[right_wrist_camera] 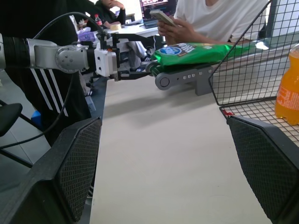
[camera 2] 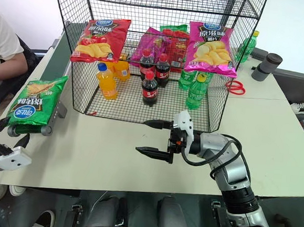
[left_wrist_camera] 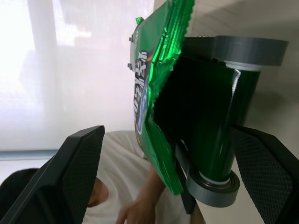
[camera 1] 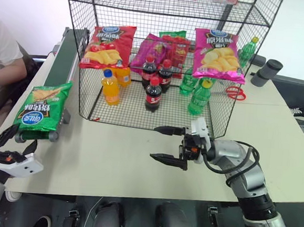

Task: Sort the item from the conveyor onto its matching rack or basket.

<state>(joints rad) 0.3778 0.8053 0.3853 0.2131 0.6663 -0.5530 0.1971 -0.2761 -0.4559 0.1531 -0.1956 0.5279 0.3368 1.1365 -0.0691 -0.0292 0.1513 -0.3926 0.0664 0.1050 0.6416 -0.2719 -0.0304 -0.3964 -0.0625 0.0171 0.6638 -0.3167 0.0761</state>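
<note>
2 grippers are in sight, and we find both spread wide with nothing between their fingers. Our left gripper [camera 1: 2, 143] sits low at the near left corner of the table [camera 1: 111, 163], just short of the conveyor's near end, its black fingers [left_wrist_camera: 70, 182] standing apart on either side of the roller in the left wrist view. Our right gripper [camera 1: 166, 143] hangs over the bare tabletop in front of the rack, pointing across toward the left, its 2 fingers well separated and touching nothing.

The green crisp bag [camera 1: 42, 106] lies on the near end of the conveyor [camera 1: 67, 54], blue oval logo toward us, its lower edge raised clear of the bare end roller. From the left wrist view we see the bag [left_wrist_camera: 154, 93] lying on the dark green belt with the end roller [left_wrist_camera: 212, 189] uncovered, close ahead of the open fingers but not touched by them. The right wrist view shows the same bag [right_wrist_camera: 196, 50] resting on the belt end, with the left gripper [right_wrist_camera: 133, 74] just beside it.

The black wire rack [camera 1: 162, 56] stands on the table beyond the right gripper. On it we see a red chip bag [camera 1: 108, 46], a pink chip bag [camera 1: 218, 54], 3 cola bottles [camera 1: 154, 90], an orange drink bottle [camera 1: 110, 87] and green bottles [camera 1: 199, 96]. Red scissors [camera 1: 236, 92] lie on the table to the rack's right. A person in a white shirt [camera 1: 1, 54] sits at the left, beside the conveyor.
</note>
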